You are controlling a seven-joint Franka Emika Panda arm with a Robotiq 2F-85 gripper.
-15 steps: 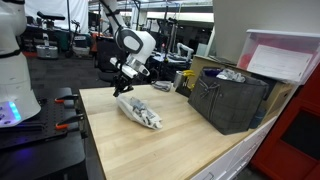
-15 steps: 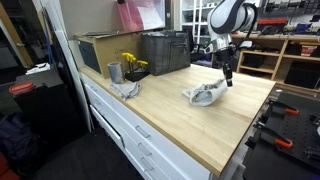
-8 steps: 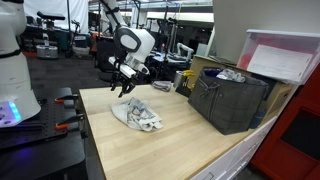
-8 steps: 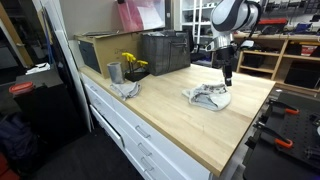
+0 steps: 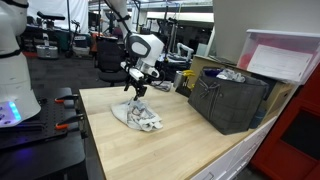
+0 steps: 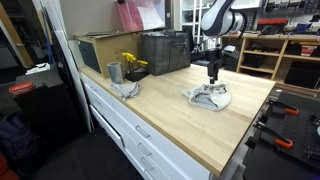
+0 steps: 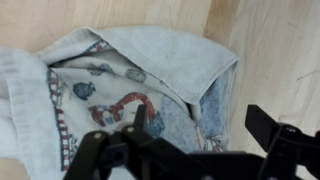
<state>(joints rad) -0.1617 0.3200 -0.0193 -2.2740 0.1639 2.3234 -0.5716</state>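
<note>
A dark crate (image 5: 232, 102) stands at the back of the wooden surface (image 5: 190, 150). Something pale and crumpled pokes out of its top, but it is too small to tell what it is. A pale box with a pink rim (image 5: 285, 58) sits higher up behind the crate. In an exterior view a small metal cup (image 6: 114, 72) stands near the crate, with yellow-handled tools (image 6: 132, 62) just beside it and a little grey rag (image 6: 127, 89) lying in front.

The arm comes down from above and bends at the wrist, so the end effector (image 5: 137, 91) points down at a rumpled cloth (image 5: 140, 115). The cloth lies flat on the surface, out in the open, well apart from the crate. The end effector hangs just over the far edge of the cloth (image 6: 207, 96), as both exterior views show.

The wrist view shows what the others cannot. The cloth (image 7: 140, 70) is soft blue-grey with little pictures in red and blue on its inner side. The end effector (image 7: 195, 128) is released: its two dark fingers (image 7: 275, 135) are spread wide, and nothing is held between them.
</note>
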